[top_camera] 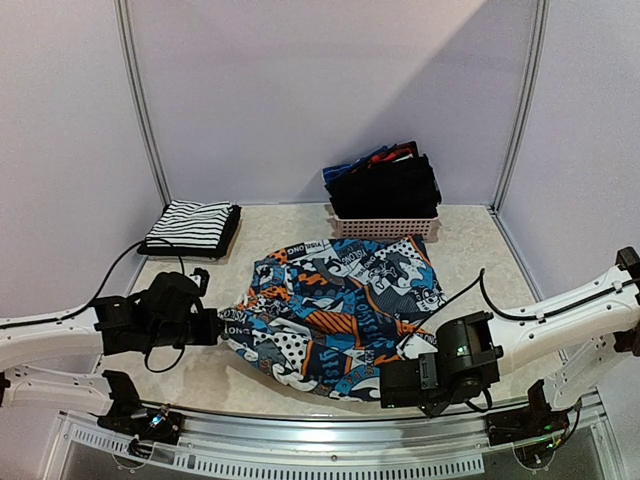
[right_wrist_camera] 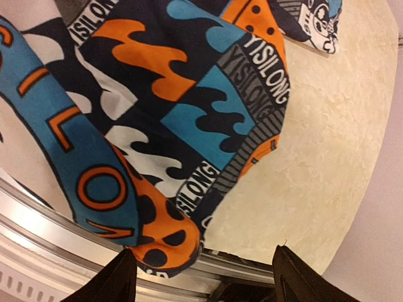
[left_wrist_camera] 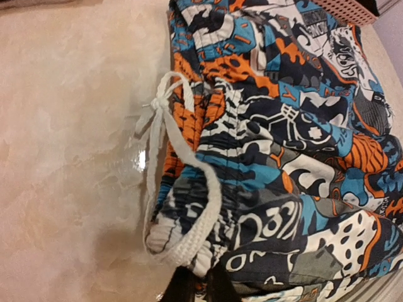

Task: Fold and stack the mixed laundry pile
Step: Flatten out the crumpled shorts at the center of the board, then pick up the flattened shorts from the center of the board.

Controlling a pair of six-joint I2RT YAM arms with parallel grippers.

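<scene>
I see my left claw (left_wrist_camera: 198, 288) pinching the waistband of the printed shorts (top_camera: 335, 310) at nine o'clock, right claw (right_wrist_camera: 204, 253) spread wide at their five o'clock hem, striped garment (top_camera: 190, 225) folded at ten

The printed shorts (top_camera: 335, 310), in a busy blue, orange, white and black graphic pattern with lettering, lie spread and rumpled at the middle of the table (top_camera: 470, 250). Their gathered waistband is bunched at the left end, where a white drawstring (left_wrist_camera: 182, 207) tied in a bow loops over it, and one hem corner reaches the near edge. Far left, the striped garment (top_camera: 192, 225), white with thin black lines, lies folded flat. The black garments (top_camera: 385, 188) fill the pink basket (top_camera: 385, 227) at the back, with blue (top_camera: 340, 168) and red (top_camera: 385, 153) bits behind
</scene>
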